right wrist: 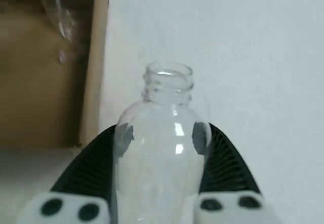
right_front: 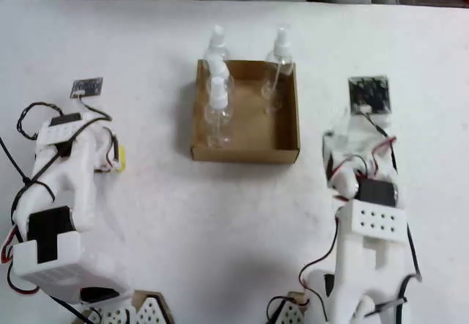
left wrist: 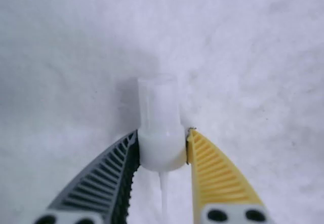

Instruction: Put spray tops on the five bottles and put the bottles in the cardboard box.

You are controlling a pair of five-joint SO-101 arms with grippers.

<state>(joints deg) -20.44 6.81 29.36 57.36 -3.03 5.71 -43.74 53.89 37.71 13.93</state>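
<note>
The left gripper (left wrist: 161, 139) is pinching a white spray top (left wrist: 158, 110) by its collar. The grey finger (left wrist: 124, 158) and the yellow finger (left wrist: 202, 155) are pressing on either side, and the thin dip tube (left wrist: 164, 196) is running back between them, with the white table (left wrist: 243, 41) lying behind. In the high view this arm (right_front: 66, 185) is lying on the table to one side of the cardboard box (right_front: 296, 111), well apart from it. The right gripper (right wrist: 162, 133) is clamping a clear bottle (right wrist: 167, 112) by its shoulders between two black fingers (right wrist: 223, 158). The bottle's threaded neck is standing open, and the bottle is sitting just outside the box's side wall. From above, that arm (right_front: 366, 221) is lying on the other side of the box, with its gripper near the wall. The box is standing in the middle of the table between the two arms, and capped bottles (right_front: 218, 111) are standing upright inside it. One is in the corner nearer the right arm. A row is running along the opposite side, seemingly three, though they are overlapping from above and the count is uncertain.
</note>
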